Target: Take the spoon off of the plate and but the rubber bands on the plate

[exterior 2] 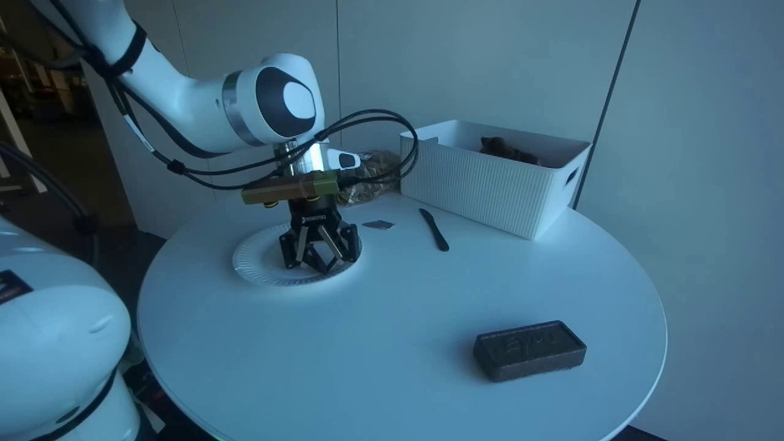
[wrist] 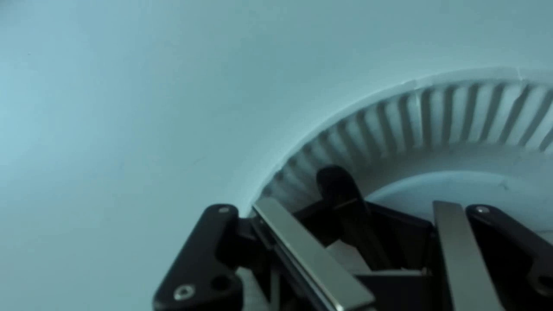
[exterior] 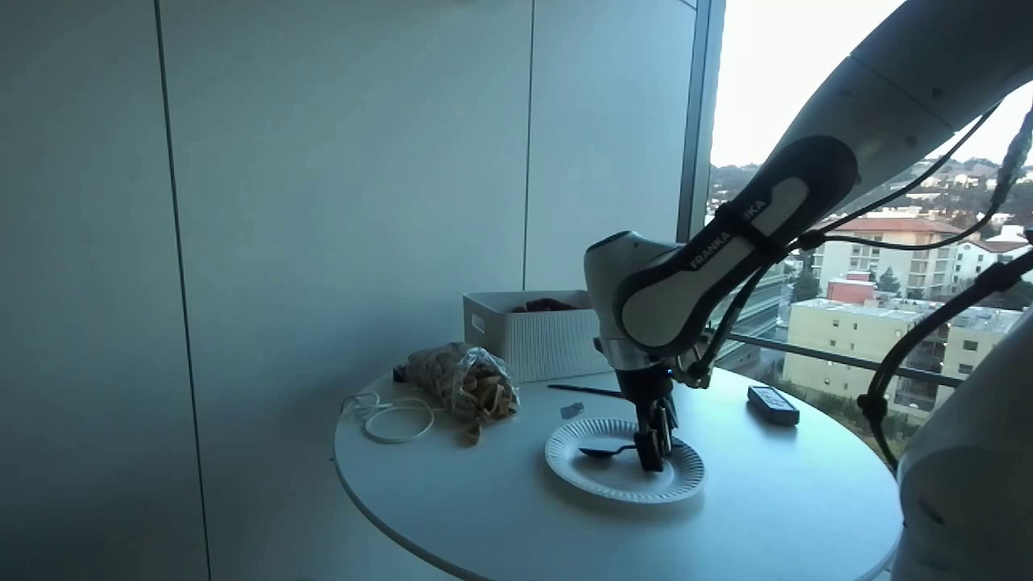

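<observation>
At the left in an exterior view, I record on the round white table (exterior: 516, 516) a clear plastic bag (exterior: 448, 379) showing flat tan rubber bands (exterior: 488, 395) at its mouth. I judge the bands soft, springy and light; a loose fold is the place to pinch, since the bag's film may slip. To the right lies the round white fluted paper plate (exterior: 593, 478), light and liable, in my judgement, to flex or slide. On it, not yet removed, rests the slim black spoon (exterior: 601, 453): probably plastic, light, stiff and smooth, best taken across the handle (wrist: 337, 183), where it could pivot. My black two-finger gripper (exterior 2: 323, 267) stands low over the plate; in the wrist view its fingertips (wrist: 399, 222) lean inward along both sides of the handle, and I read them as clamped on it. Further right, the white arm with black joint covers (exterior: 815, 169) slopes up and away, its wrist bent so that the hand points nearly straight down.
</observation>
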Robot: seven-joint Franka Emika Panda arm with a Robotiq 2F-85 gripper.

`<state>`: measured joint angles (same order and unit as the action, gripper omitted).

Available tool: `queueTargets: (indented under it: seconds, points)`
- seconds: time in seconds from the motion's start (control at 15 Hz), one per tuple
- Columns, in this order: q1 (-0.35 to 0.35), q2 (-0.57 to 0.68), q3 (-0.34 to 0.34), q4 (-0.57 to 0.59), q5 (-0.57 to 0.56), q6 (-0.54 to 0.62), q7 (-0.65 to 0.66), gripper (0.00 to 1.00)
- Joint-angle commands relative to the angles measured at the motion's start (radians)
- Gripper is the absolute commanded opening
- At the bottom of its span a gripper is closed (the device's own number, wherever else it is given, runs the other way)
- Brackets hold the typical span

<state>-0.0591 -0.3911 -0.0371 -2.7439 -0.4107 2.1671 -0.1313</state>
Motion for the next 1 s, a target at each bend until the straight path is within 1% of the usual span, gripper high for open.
queueTargets:
  seconds: [0.0, 0.07, 0.13, 0.27, 0.53, 0.67, 0.73, 0.8, 0.87, 0.93]
  points:
    - [-0.023, -0.022, 0.049, 0.001, -0.074, -0.016, 0.118, 0.04]
    - [-0.030, -0.016, 0.062, 0.001, -0.094, -0.037, 0.162, 0.29]
    - [-0.028, -0.013, 0.065, 0.001, -0.098, -0.051, 0.176, 0.29]
    - [-0.023, -0.007, 0.069, 0.001, -0.127, -0.054, 0.182, 0.40]
    - [-0.010, -0.033, 0.072, 0.002, -0.157, -0.059, 0.154, 0.71]
    - [-0.006, -0.039, 0.068, -0.002, -0.160, -0.062, 0.136, 0.85]
    - [-0.003, -0.040, 0.067, -0.001, -0.159, -0.062, 0.124, 0.80]
    - [-0.001, -0.040, 0.065, -0.001, -0.157, -0.059, 0.117, 0.48]
    - [0.000, -0.040, 0.063, 0.000, -0.155, -0.058, 0.108, 0.53]
    - [0.001, -0.040, 0.064, -0.001, -0.156, -0.057, 0.104, 0.52]
